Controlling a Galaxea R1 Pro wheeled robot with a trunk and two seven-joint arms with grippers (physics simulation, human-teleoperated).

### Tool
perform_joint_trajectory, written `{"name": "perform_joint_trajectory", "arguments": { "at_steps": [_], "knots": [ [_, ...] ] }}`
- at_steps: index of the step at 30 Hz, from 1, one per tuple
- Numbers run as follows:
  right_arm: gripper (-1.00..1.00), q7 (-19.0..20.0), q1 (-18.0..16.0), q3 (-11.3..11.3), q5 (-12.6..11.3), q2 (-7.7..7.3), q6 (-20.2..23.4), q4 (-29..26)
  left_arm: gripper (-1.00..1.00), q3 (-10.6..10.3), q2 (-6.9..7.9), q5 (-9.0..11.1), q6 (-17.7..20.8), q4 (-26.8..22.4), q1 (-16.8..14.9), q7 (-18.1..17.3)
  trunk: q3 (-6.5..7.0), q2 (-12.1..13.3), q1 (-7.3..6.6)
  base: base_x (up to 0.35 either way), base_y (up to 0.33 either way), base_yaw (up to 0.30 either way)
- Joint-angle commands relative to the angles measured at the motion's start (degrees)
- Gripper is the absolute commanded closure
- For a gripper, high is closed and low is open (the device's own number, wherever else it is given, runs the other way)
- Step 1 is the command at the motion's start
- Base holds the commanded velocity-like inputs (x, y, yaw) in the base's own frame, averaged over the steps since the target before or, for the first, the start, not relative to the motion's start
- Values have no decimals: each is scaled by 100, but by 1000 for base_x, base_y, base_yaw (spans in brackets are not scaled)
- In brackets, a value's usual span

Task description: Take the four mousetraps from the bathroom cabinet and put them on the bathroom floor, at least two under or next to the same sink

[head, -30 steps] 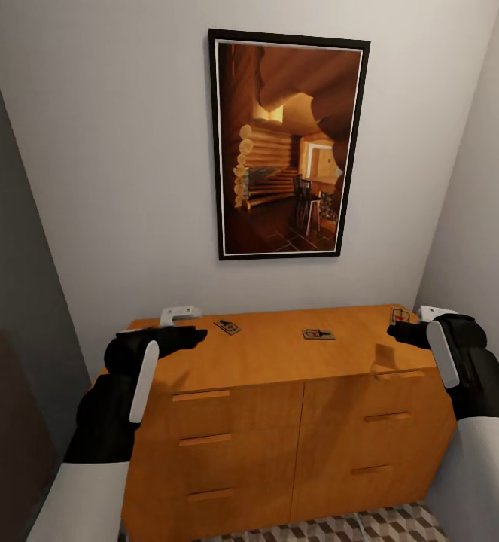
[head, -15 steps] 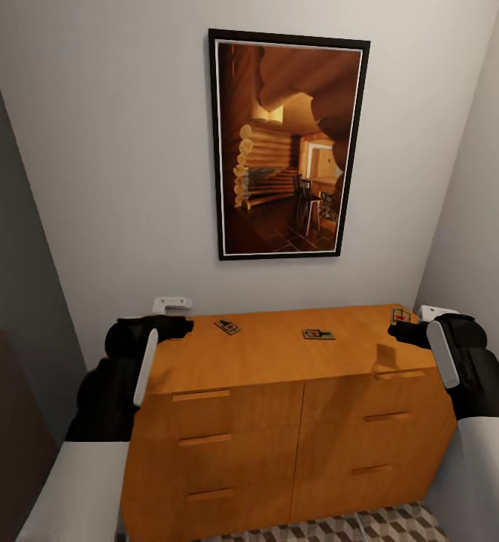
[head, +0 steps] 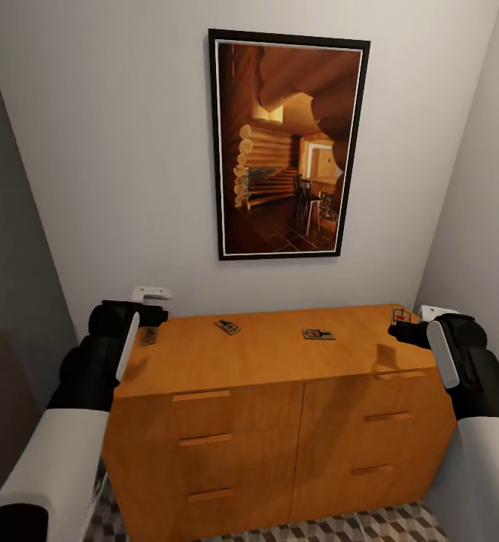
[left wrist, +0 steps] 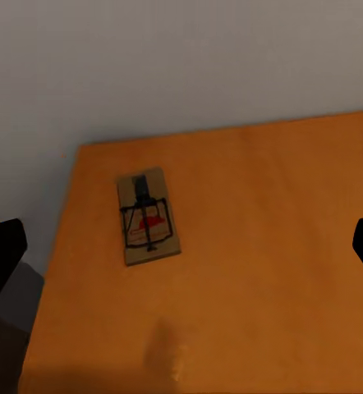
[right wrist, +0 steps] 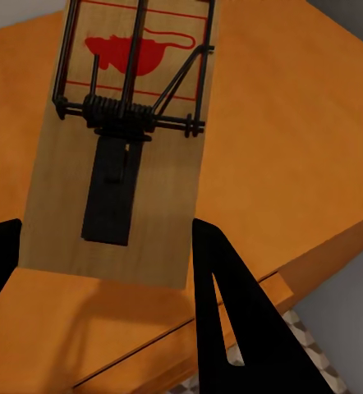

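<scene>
The orange-brown cabinet (head: pixel 279 421) stands against the wall with mousetraps lying flat on its top. One mousetrap (head: pixel 148 336) (left wrist: pixel 149 217) lies near the left corner, just below my left gripper (head: pixel 157 316) (left wrist: pixel 181 263), which hovers open above it with its fingers (left wrist: pixel 1 258) wide apart. Two more mousetraps (head: pixel 227 327) (head: pixel 318 334) lie mid-top. Another mousetrap (head: pixel 400 316) (right wrist: pixel 124 131) is held above the right end, between the fingers (right wrist: pixel 231 312) of my right gripper (head: pixel 397 331) (right wrist: pixel 107 275). A strip of the cube-patterned bathroom floor (head: pixel 400 523) shows below. The bathroom sink is out of view.
A tall framed picture (head: pixel 287 147) hangs on the wall above the cabinet. Walls close in on both sides, a grey one at the left (head: pixel 8 263) and a pale one at the right (head: pixel 482 226). Drawer fronts with bar handles (head: pixel 201 395) face me.
My left arm has swung left and back off the cabinet top, uncovering the mousetrap at the left corner. The right arm has not moved.
</scene>
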Motion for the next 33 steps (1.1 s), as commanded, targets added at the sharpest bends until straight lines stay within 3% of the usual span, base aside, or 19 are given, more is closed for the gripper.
{"name": "perform_joint_trajectory", "arguments": {
  "at_steps": [1,14,20,33],
  "knots": [
    [100,-52,-5,-1,-78,-1,18,-4,-100,-2,33,1,23,14,-27,1,-7,-4,0,0,0,0],
    [100,-63,-5,-1,-81,-1,18,3,-100,12,399,12,23,544,-323,-4,-7,-4,0,0,0,0],
    [100,-63,-5,-1,-80,-1,18,4,-100,110,431,36,23,595,-351,-9,-7,-4,0,0,0,0],
    [100,-64,-5,-1,-83,-1,18,5,-100,199,526,281,23,655,-368,-10,-7,-4,0,0,0,0]
  ]
}}
